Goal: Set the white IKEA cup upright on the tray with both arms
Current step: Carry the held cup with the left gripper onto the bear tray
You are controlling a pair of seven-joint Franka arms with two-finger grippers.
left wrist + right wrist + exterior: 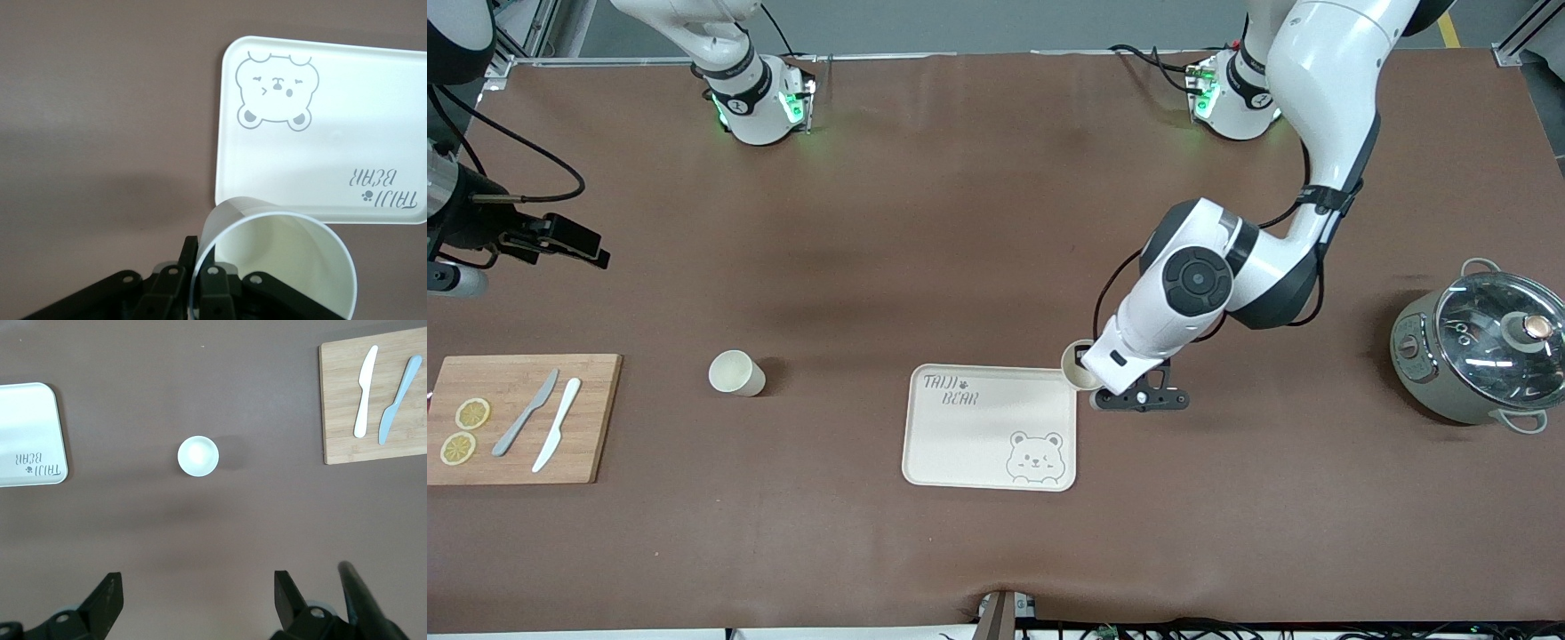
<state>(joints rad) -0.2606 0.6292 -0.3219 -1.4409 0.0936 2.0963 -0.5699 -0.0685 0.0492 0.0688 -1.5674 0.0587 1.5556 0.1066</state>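
Clamped on the rim of a white cup (1080, 367), the left gripper (1089, 378) is seen over the corner of the tray (969, 436) that lies toward the left arm's end of the worktop (996, 551). In the left wrist view the fingers (215, 277) are pressed together on the cup's wall, one inside the mouth and one outside, and the held cup (280, 267) is tilted, its open mouth turned toward the wrist camera. The cup is plain, cream-white and thin-walled, with nothing seen inside it. It is carried clear of the tray's surface, well above the raised rim.

The tray is laid flat on the brown worktop, cream with rounded corners; a grey bear drawing and "TAIJI BEAR" lettering are printed on it, and nothing is resting on it.

The right gripper (574, 240) is held high over the worktop near the right arm's end, waiting; in the right wrist view its jaws are spread wide apart and nothing is held between them. A second white cup (735, 372) is stood upright on the worktop below it, between the tray and a wooden cutting board (596, 418). Two knives (543, 422) and two lemon slices (464, 431) are laid on the board. A lidded pot (1476, 356) is set toward the left arm's end.
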